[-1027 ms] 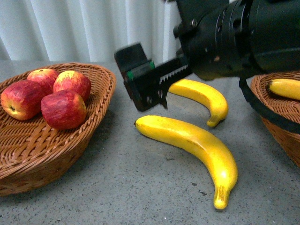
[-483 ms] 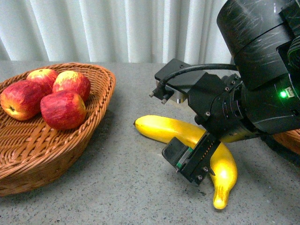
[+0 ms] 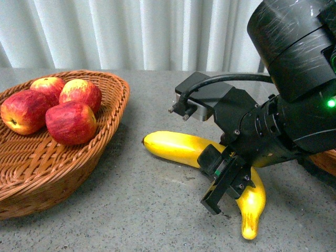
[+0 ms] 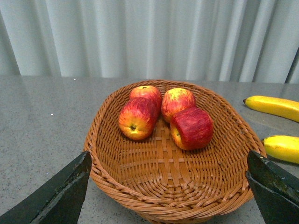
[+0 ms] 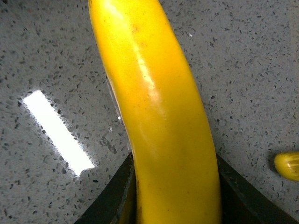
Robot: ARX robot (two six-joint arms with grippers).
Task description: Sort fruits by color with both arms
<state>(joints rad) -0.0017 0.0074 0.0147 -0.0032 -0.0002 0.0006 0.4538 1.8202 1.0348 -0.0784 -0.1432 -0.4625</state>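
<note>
A long yellow banana [image 3: 173, 147] lies on the grey table, and my right gripper [image 3: 231, 181] is shut across its middle. In the right wrist view the banana [image 5: 159, 116] fills the gap between the black jaws of the right gripper [image 5: 175, 186], still resting on the table. Several red apples [image 3: 71, 122] sit in a wicker basket [image 3: 118, 100] at the left. My left gripper [image 4: 168, 161] is open and empty, hovering in front of the basket [image 4: 168, 205] and its apples [image 4: 191, 128].
A second wicker basket [image 3: 325, 157] shows at the right edge, behind the right arm. Another banana [image 4: 273, 105] lies further back on the table; its tip shows in the right wrist view [image 5: 287, 165]. White curtains hang behind the table.
My right arm swung down from above the far banana onto the near banana and closed on it. The banana has shifted slightly to the left.
</note>
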